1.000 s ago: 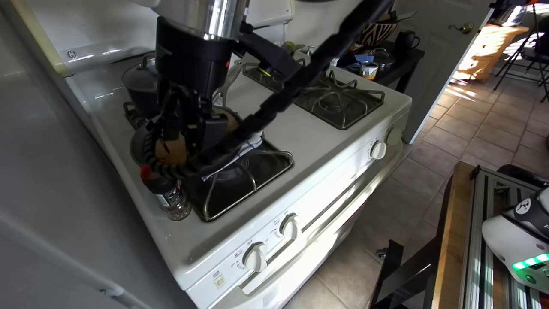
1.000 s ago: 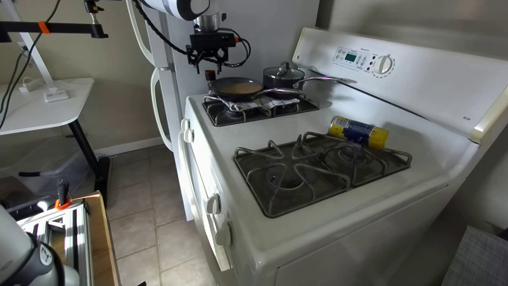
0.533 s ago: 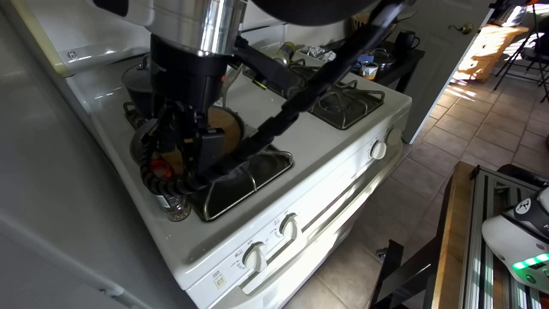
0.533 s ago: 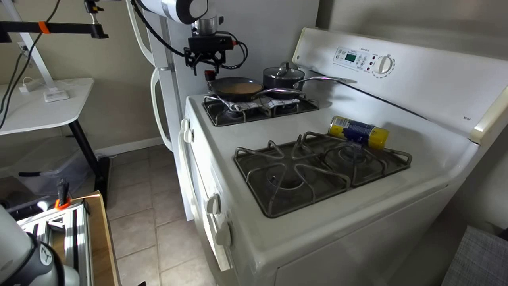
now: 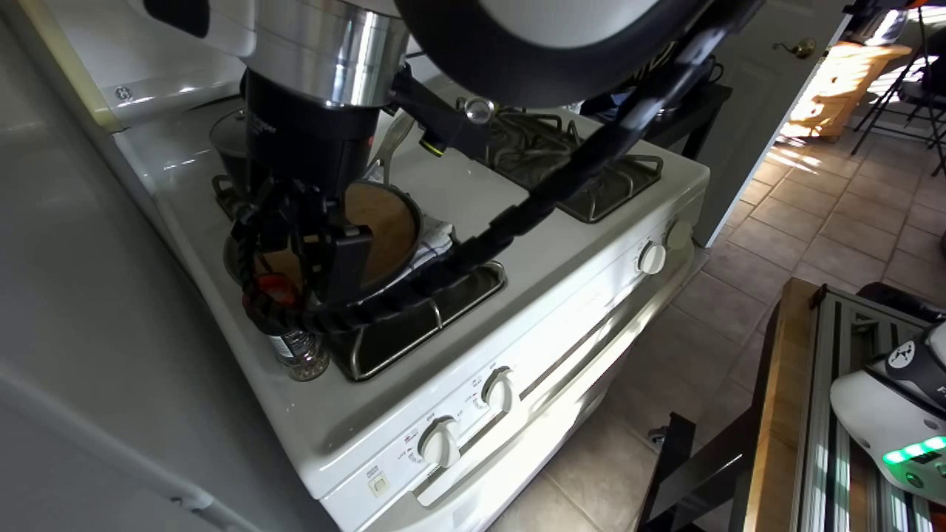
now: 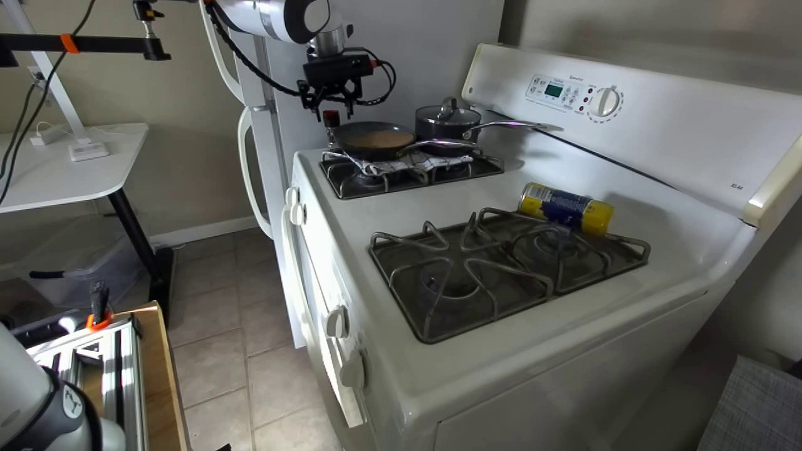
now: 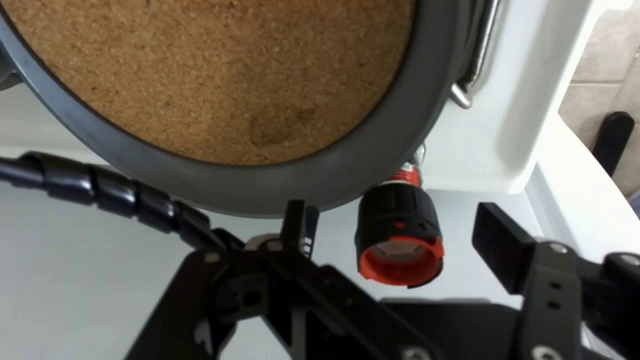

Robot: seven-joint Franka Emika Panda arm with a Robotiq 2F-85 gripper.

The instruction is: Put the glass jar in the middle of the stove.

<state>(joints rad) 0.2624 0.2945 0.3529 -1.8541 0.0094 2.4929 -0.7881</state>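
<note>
1. A white gas stove (image 6: pixel 520 351) is taking up much of both exterior views. Between its black burner grates (image 6: pixel 510 270) a white strip (image 6: pixel 438 207) is running front to back, probably serving as the "middle" the task means.
2. A robot arm (image 6: pixel 269 19) is reaching over one end of the stove. The step in hand seems to be lining up the grasp; nothing is being carried yet.
3. A dark frying pan (image 7: pixel 250 189), brown and speckled inside, is sitting at that same end.
4. The fingers (image 7: pixel 501 247) are standing well apart, gripping nothing. The next move, by my judgement, is calling for lowering around the target, closing, then lifting clear of the pan's rim before crossing to the strip.
5. The small glass jar (image 5: pixel 301 356) is standing upright on the stove, just beside the pan (whether the two are touching, I cannot tell).
6. Its black cap (image 7: pixel 397 212), ringed in red, is showing between the fingers in the wrist view, roughly centred, with space on either side. Whether it is sitting below their tips or level with them is hard to judge.
</note>
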